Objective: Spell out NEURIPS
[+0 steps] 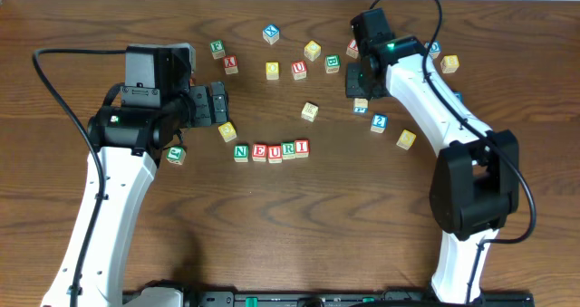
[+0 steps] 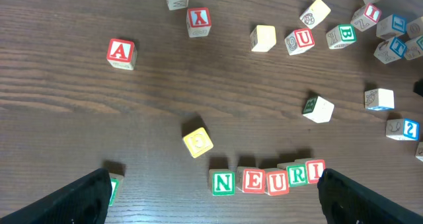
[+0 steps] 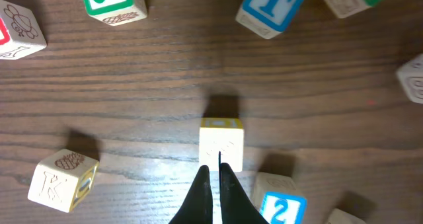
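Five cubes stand in a row reading N (image 1: 241,152) (image 2: 223,182), E (image 2: 253,180), U (image 2: 277,181), R (image 2: 297,175), I (image 1: 303,148) (image 2: 315,170). Among the loose cubes I cannot read a P or an S. My left gripper (image 1: 217,104) (image 2: 211,207) hangs open and empty above the table, its wide jaws framing the row from above. My right gripper (image 1: 357,90) (image 3: 215,174) is shut on nothing. Its tips sit just short of a pale cube with a yellow top edge (image 3: 221,143) (image 1: 361,104).
Loose cubes lie scattered behind the row: A (image 2: 121,53), a second U (image 2: 299,40), B (image 3: 114,0) (image 1: 333,63), T (image 3: 271,8), K (image 3: 63,178), a blue 2 (image 3: 283,209) (image 1: 379,122). A yellow cube (image 2: 197,143) lies left of and behind the N.
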